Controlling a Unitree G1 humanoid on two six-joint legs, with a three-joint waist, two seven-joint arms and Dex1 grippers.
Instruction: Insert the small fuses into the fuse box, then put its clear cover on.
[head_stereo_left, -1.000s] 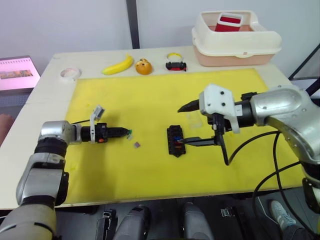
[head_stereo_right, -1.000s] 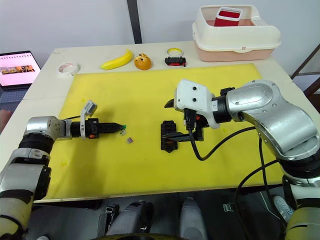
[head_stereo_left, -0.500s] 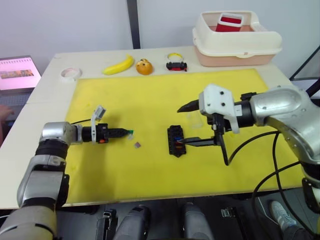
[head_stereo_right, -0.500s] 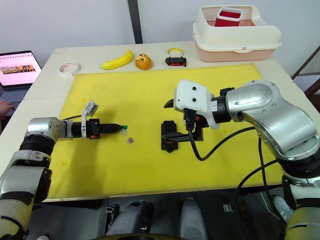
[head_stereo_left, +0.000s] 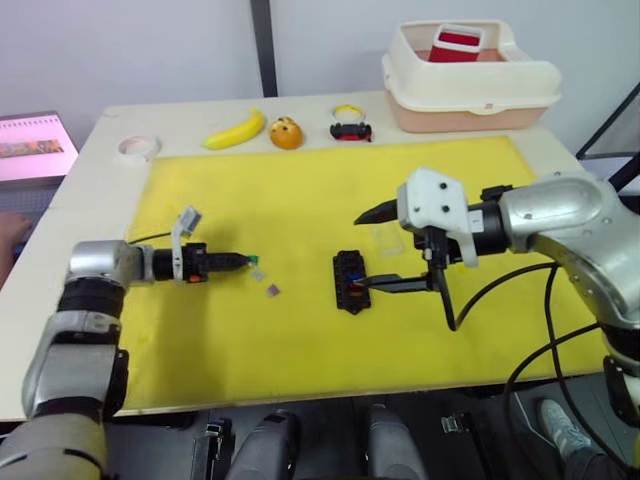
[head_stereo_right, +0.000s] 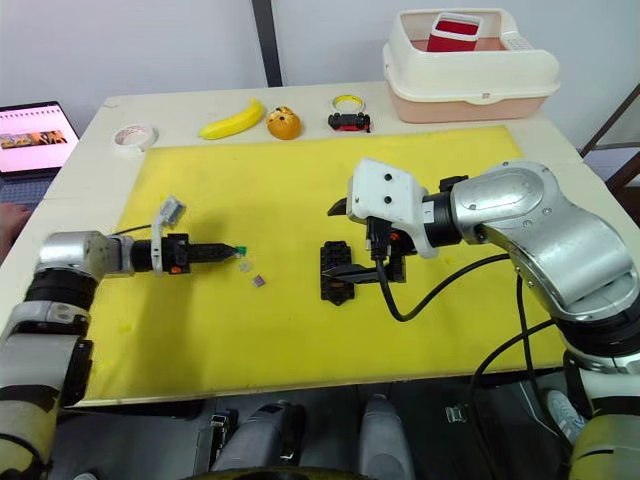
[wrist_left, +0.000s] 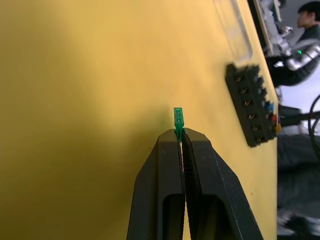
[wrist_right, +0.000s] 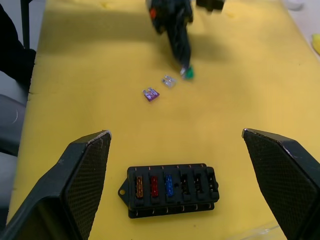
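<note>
Left gripper: jaws pressed together on a green fuse, which juts from the fingertips just above the yellow mat. Right gripper: jaws wide apart, one finger on either side of the fuse box without touching it.

Landmark: the fuse box, a black block lying flat near the mat's middle. Three slots at one end hold an orange fuse, a red fuse and a blue fuse; the other slots are open. To the box's left, between it and the left gripper, lie a purple fuse and, nearer that gripper, a clear-grey fuse, both loose on the mat. The clear cover lies flat on the mat just beyond the box's far end, close to it.

Beyond the box, off the mat's far edge on the table: a toy car, an orange and a banana, with a tape roll farther left. Far right of the box stands a cream tub holding a red container.
</note>
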